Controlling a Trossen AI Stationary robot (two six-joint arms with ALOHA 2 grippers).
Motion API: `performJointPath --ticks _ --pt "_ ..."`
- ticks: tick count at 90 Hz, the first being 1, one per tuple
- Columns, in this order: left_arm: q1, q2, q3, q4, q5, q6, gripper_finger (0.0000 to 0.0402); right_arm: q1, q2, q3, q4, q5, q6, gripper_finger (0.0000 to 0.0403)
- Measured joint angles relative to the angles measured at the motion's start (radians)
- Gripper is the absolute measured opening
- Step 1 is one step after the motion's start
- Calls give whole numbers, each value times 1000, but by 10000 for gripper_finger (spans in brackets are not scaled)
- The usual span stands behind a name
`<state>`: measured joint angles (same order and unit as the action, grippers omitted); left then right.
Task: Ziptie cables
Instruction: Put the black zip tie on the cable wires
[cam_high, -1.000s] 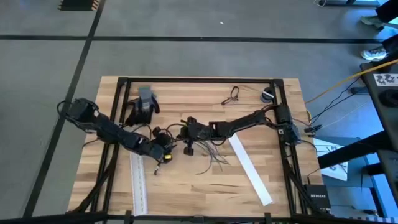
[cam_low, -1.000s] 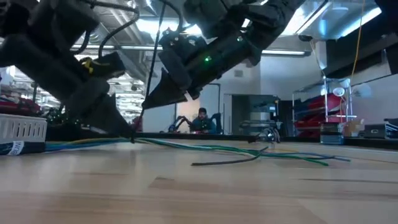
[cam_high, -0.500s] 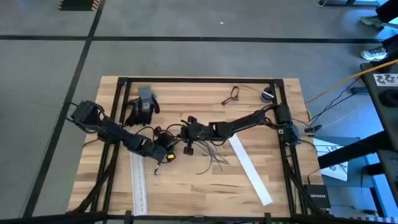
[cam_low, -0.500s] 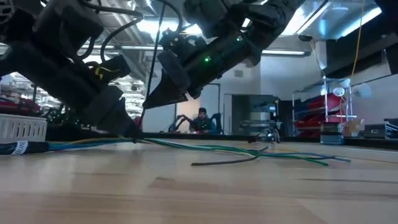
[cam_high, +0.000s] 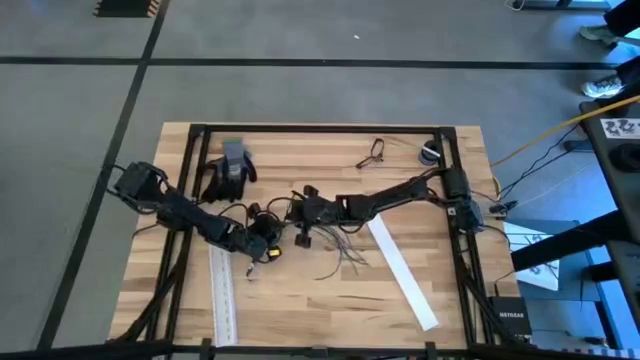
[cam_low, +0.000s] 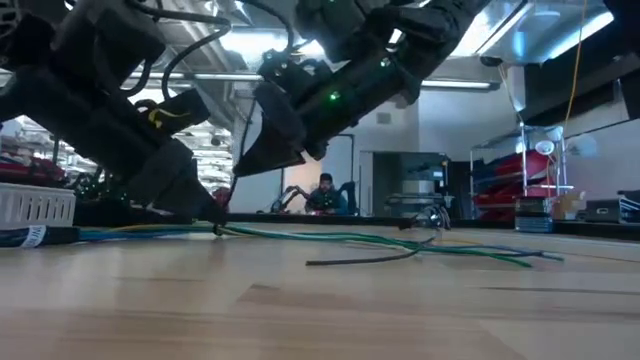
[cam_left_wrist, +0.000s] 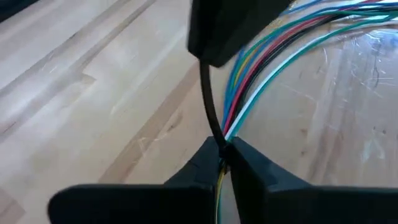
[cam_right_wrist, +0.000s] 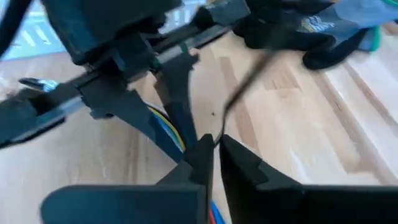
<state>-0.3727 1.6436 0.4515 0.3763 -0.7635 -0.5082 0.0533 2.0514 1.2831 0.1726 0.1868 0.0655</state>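
Cables (cam_high: 338, 250) lie at tabletop (cam_high: 330, 300) centre; my left end effector (cam_left_wrist: 224, 155) pinches them, my right end effector (cam_right_wrist: 214, 142) grips a thin black strand.

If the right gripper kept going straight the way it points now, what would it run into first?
Probably the left gripper, directly ahead of the right gripper and holding the cables at the table's middle. The black glove lies beyond, off to one side. Depth is unclear.

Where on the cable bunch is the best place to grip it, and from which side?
Probably beside the left gripper, coming down from above. There the cables run close together and lie flat on the table. Toward the white strip they splay apart, so a pinch would likely miss some.
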Motion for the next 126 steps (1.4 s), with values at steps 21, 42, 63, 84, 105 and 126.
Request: performJointPath --ticks 21,42,63,84,105,126 --pt "-7 0 0 -6 0 -4 7 -24 -119 0 -290 42 -44 93" --pt "-7 0 0 -11 0 -2 7 -12 -131 -76 -311 11 -46 125" --pt "-7 -1 0 -19 0 -1 7 7 -101 -199 101 -79 -36 128" --pt "-7 -1 0 -20 1 -3 7 -17 40 -203 296 -124 144 128" --pt "-7 -1 0 -20 1 3 7 -16 131 -155 418 -161 218 128" --pt "-7 -1 0 -21 1 4 7 -21 148 -118 433 -130 225 128"
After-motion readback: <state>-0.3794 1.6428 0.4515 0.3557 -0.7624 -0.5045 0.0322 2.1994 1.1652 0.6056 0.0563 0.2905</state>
